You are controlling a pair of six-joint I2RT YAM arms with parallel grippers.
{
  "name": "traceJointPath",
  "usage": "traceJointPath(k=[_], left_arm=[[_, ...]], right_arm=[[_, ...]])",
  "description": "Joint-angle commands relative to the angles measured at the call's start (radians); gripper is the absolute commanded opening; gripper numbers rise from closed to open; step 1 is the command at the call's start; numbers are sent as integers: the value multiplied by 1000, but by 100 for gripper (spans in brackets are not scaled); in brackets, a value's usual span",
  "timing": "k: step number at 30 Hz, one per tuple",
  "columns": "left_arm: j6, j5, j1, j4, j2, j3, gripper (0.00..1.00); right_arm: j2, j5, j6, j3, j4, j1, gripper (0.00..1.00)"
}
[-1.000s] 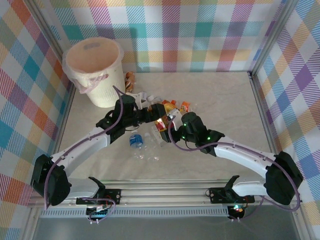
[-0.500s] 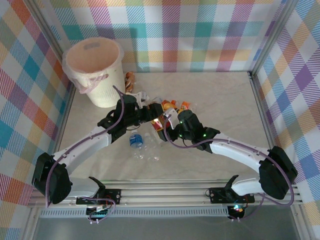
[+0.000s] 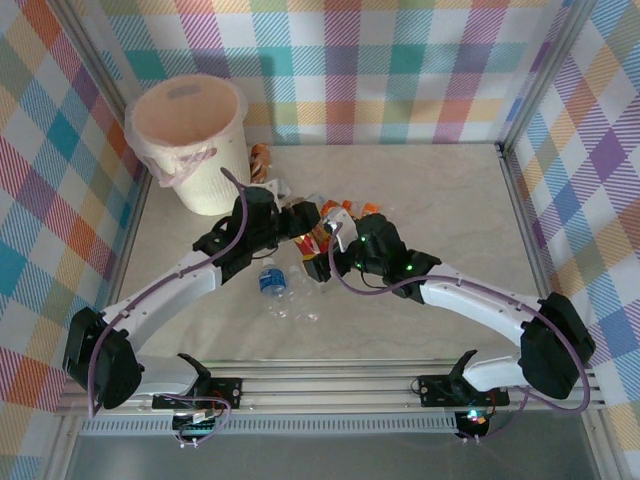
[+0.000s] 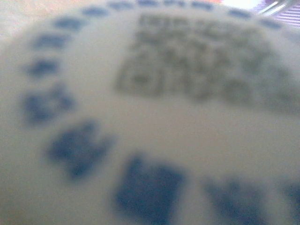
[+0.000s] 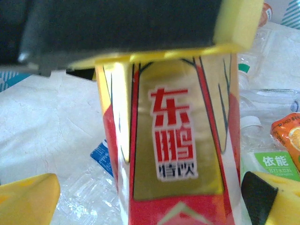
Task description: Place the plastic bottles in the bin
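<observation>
A red-and-gold labelled plastic bottle (image 5: pixel 173 140) hangs upright above the table, pinched at its top by the black-and-yellow fingers (image 5: pixel 140 23) of my left gripper (image 3: pixel 305 222). My right gripper (image 5: pixel 150 201) stands open, its yellow fingertips (image 5: pixel 28 197) wide on either side of the bottle and clear of it. From above the bottle (image 3: pixel 320 238) lies between the two grippers. A blurred white surface with blue print (image 4: pixel 150 117) sits right against the left wrist camera. The bin (image 3: pixel 190 140) stands at the back left, cream-white with a bag liner.
Several crushed bottles lie on the table: a blue-labelled one (image 3: pixel 270 283), a clear one (image 3: pixel 305 302), a pile with orange and green labels (image 3: pixel 360 212), an orange one (image 3: pixel 260 158) beside the bin. Checkered walls enclose the table; the right half is bare.
My left gripper closed on the top of the red-and-gold bottle. My right gripper then opened and let go of it, with both wrists edging slightly left.
</observation>
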Motion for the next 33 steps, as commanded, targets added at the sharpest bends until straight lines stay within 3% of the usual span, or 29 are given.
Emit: traceJointPath(k=[1, 9, 20, 33], left_arm=[[66, -98, -4, -57, -17, 54, 57], [168, -389, 19, -229, -52, 179, 57], [486, -537, 108, -169, -28, 395, 57], [773, -621, 285, -24, 231, 780, 56]], right_arm=[[-37, -15, -7, 50, -5, 6, 100], [-75, 139, 62, 24, 36, 5, 100], [-46, 209, 136, 30, 117, 5, 100], [-41, 266, 155, 37, 126, 5, 100]])
